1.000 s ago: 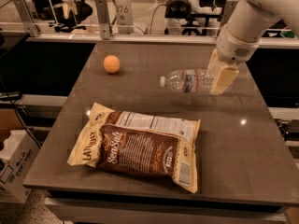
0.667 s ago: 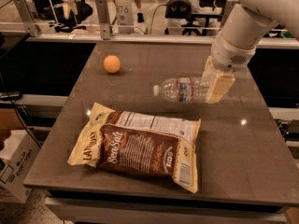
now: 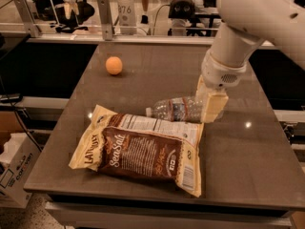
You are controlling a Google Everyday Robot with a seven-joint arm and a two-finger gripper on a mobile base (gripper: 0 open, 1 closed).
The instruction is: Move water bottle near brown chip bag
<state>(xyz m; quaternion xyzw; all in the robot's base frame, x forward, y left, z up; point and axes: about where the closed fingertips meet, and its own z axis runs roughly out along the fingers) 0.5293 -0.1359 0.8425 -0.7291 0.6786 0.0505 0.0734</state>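
Observation:
The water bottle (image 3: 175, 109) lies on its side on the dark table (image 3: 248, 166), its white cap pointing left, right at the far edge of the brown chip bag (image 3: 140, 147). My gripper (image 3: 211, 105) is opening at the bottle's base end, its cream fingers (image 3: 214, 107) covering that end. The bag lies flat at the table's front middle, "Sea Salt" panel up. The white arm comes down from the upper right.
An orange ball (image 3: 114, 65) sits at the table's far left. A rail with posts (image 3: 106, 18) and lab clutter runs behind the table. A cardboard box (image 3: 14, 171) stands on the floor at the left.
My gripper has carried the bottle from the far right of the table forward and left, down to the bag's far edge.

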